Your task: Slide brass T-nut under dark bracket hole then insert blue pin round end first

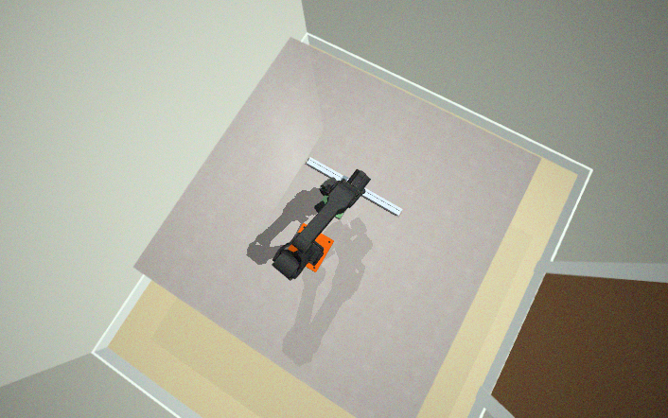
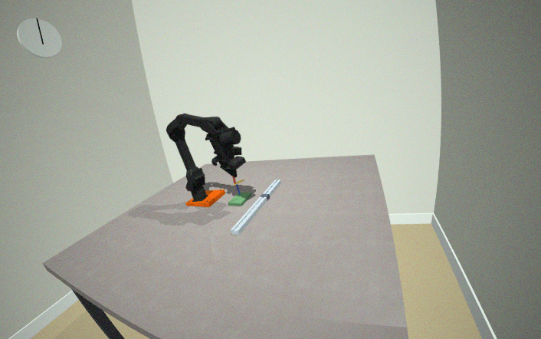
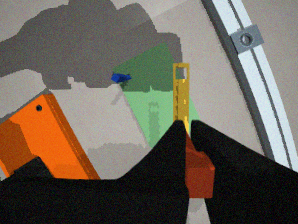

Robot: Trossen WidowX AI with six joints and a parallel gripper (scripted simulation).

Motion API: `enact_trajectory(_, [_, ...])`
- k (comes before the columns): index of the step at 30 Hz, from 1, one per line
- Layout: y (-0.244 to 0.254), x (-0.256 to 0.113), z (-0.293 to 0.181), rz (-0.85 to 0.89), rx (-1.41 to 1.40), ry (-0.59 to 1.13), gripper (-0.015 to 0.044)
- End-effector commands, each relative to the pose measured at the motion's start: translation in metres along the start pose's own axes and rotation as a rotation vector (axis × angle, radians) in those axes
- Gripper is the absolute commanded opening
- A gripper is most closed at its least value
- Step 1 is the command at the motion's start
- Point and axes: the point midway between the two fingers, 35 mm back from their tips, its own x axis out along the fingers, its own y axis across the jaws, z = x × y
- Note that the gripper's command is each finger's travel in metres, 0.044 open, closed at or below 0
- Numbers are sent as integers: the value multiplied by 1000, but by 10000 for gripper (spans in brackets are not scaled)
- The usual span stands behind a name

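Gripper (image 2: 234, 176) (image 3: 185, 127) pinches the T-nut's orange handle (image 2: 234, 179) (image 3: 199, 175); brass T-nut (image 2: 239, 182) (image 3: 181, 92) hangs above green tray (image 1: 339, 216) (image 2: 239, 199) (image 3: 160, 107). Narrow grip, seemingly; nut could pivot against the rail's (image 1: 384, 202) (image 2: 249, 215) (image 3: 267, 107) lips and jam.

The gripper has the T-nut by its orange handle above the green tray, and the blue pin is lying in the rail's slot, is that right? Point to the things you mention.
Not quite: the wrist view shows the blue pin (image 2: 238, 189) (image 3: 120, 78) at the green tray (image 2: 239, 199) (image 3: 136, 107), not in the rail's slot. The rest stands.
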Motion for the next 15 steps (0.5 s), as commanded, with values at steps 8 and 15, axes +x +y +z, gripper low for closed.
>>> enact_trajectory(8, [-4,-11,2,-2,-9,4,-150])
enact_trajectory(15, [-15,-14,2,5,-39,8,-150])
